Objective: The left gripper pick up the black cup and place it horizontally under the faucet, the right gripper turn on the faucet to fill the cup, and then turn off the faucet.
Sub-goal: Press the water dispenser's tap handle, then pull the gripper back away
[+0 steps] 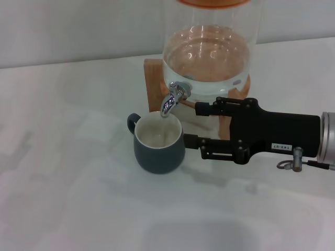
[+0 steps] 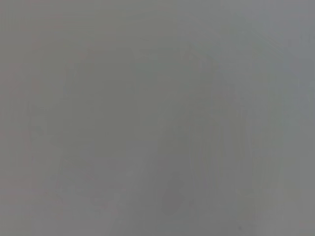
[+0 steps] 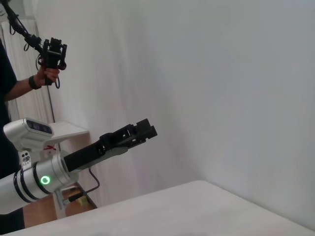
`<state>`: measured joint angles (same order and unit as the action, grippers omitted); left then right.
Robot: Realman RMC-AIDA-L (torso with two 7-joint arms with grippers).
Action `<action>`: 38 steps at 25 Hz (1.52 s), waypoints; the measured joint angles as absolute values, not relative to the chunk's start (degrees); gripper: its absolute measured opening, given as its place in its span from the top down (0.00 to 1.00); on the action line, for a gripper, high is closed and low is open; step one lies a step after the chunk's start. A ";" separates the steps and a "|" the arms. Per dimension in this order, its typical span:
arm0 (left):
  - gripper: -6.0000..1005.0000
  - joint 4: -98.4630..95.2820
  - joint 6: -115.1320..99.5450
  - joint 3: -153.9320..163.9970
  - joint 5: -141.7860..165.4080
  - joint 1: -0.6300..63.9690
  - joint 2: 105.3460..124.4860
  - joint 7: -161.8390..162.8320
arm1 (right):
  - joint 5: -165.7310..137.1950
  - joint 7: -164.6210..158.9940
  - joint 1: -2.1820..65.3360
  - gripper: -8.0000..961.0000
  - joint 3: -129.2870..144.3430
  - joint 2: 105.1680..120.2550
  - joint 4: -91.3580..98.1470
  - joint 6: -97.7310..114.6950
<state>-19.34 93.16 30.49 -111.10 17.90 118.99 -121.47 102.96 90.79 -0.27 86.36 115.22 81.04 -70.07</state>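
Observation:
In the head view the black cup (image 1: 159, 148) stands upright on the white table, its cream inside open right below the spout of the chrome faucet (image 1: 174, 98). The faucet is fixed to a clear glass dispenser (image 1: 208, 49) on a wooden stand. My right gripper (image 1: 197, 125) reaches in from the right. It is open, just right of the faucet and the cup, and holds nothing. My left gripper (image 3: 146, 129) shows only in the right wrist view, raised in the air away from the table. The left wrist view shows plain grey.
The dispenser holds water and stands on its wooden stand (image 1: 153, 78) at the back of the white table (image 1: 63, 157). A person's hand with a black controller (image 3: 51, 56) shows far off in the right wrist view.

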 joint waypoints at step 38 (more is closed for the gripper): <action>0.20 -19.77 93.61 30.50 -112.40 17.49 118.91 -120.58 | 107.88 92.90 0.51 0.25 101.04 115.49 80.74 -52.99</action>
